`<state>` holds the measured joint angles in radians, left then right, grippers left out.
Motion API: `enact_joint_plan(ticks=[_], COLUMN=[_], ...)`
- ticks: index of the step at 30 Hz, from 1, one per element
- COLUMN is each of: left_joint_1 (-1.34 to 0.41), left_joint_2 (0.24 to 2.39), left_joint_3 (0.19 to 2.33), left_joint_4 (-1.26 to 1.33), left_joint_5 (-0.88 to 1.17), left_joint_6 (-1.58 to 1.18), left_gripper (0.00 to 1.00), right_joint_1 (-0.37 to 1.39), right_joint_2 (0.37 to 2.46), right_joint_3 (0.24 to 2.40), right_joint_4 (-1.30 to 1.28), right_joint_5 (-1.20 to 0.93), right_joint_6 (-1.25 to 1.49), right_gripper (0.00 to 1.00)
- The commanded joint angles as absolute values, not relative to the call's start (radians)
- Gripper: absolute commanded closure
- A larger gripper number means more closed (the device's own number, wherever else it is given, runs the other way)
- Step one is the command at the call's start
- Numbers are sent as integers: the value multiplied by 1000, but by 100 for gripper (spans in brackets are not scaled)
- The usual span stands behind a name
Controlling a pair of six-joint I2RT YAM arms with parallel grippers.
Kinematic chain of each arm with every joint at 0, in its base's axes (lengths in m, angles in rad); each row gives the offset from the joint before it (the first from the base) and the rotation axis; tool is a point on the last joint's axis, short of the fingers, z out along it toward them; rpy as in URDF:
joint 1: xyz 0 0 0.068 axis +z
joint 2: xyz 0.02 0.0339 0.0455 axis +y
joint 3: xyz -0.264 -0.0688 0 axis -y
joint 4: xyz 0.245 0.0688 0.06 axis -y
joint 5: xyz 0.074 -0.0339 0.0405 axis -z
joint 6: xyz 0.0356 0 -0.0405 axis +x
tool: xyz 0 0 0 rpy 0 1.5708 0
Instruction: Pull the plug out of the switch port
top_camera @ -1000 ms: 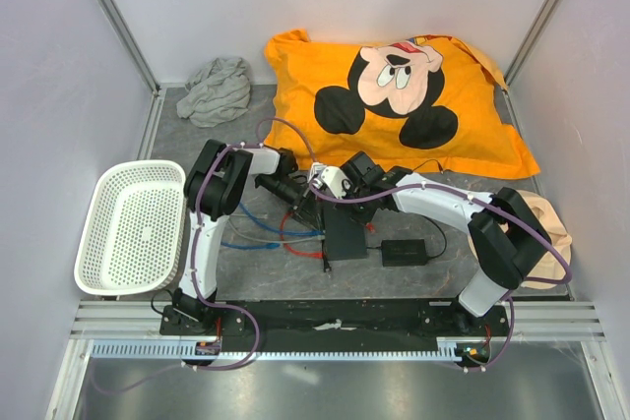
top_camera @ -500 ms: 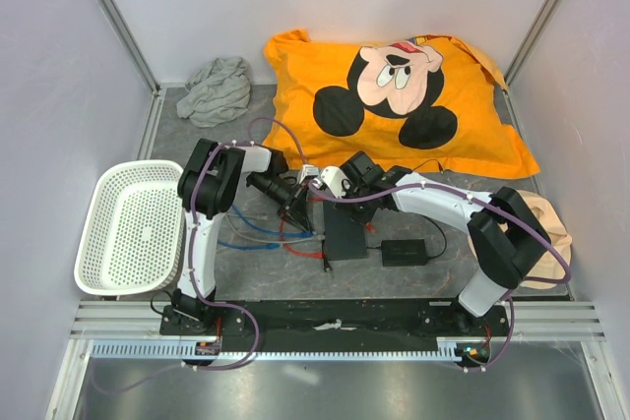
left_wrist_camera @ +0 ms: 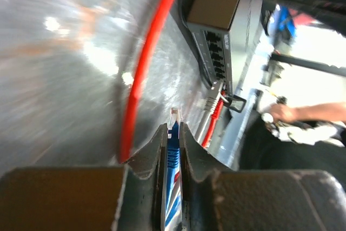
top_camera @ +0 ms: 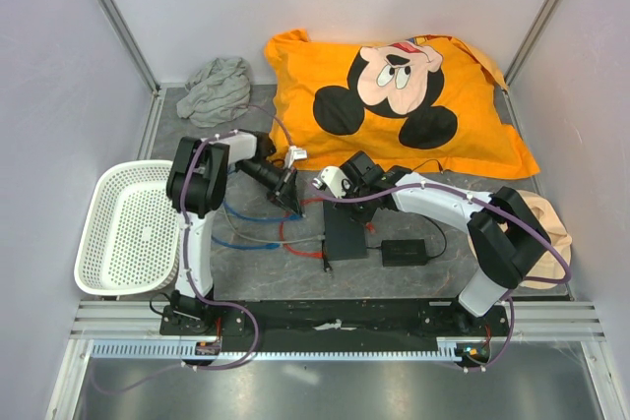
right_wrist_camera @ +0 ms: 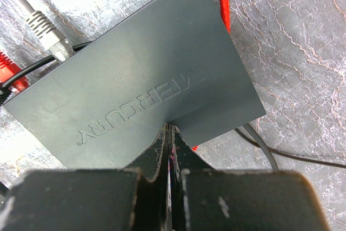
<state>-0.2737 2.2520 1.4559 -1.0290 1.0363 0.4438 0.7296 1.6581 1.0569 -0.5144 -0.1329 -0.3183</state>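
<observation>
Left wrist | left jaws pinch blue plug (left_wrist_camera: 172, 149) clear of switch (left_wrist_camera: 219, 1) | right jaws closed

I work in what seems a robotics lab cell: plain white panels (top_camera: 59, 66), aluminium framing (top_camera: 118, 25), grey tabletop (top_camera: 276, 278).

My left claw (top_camera: 290, 202) hangs low over the grey surface (top_camera: 256, 268), just left of the switch (top_camera: 346, 235), and a blue cable (top_camera: 254, 215) runs leftward from it. My right claw (top_camera: 335, 200) sits at the switch's far end. A red cable (top_camera: 298, 251) lies beside the switch's left edge, and a black power brick (top_camera: 405, 252) sits to its right. An orange Mickey Mouse pillowcase (top_camera: 394, 95) lies behind.
</observation>
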Motion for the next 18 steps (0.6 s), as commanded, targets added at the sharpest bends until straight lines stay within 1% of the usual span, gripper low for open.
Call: enact_joint_plan(ticks=[1,5,6,8,10,14,18], left_joint_1=[-201,-166,-161,-160,-149,-135,-135], left_joint_2=[2161,2169,2189,2200,2177,2108,2053], left_joint_3=[1600,1693,1727,1740,1691,1516,1356], left_joint_4=[-1126,-1284,-1381,-1455,-1511,-1488,-1482], left_joint_5=[1003,989,980,942,919,842,828], left_joint_6=[538,644,702,748,804,845,888], left_gripper=[98,98,98,98,98,98,98], right_joint_1=[729,729,730,730,730,732,730], right_joint_2=[1741,1744,1744,1743,1738,1733,1741], right_joint_3=[1020,1028,1029,1032,1032,1031,1035], right_joint_4=[-589,-584,-584,-583,-581,-578,-578], right_joint_5=[-92,-94,-92,-86,-80,-71,-74], right_joint_6=[-325,-325,-325,-328,-331,-337,-336], right_gripper=[100,100,100,100,100,100,100])
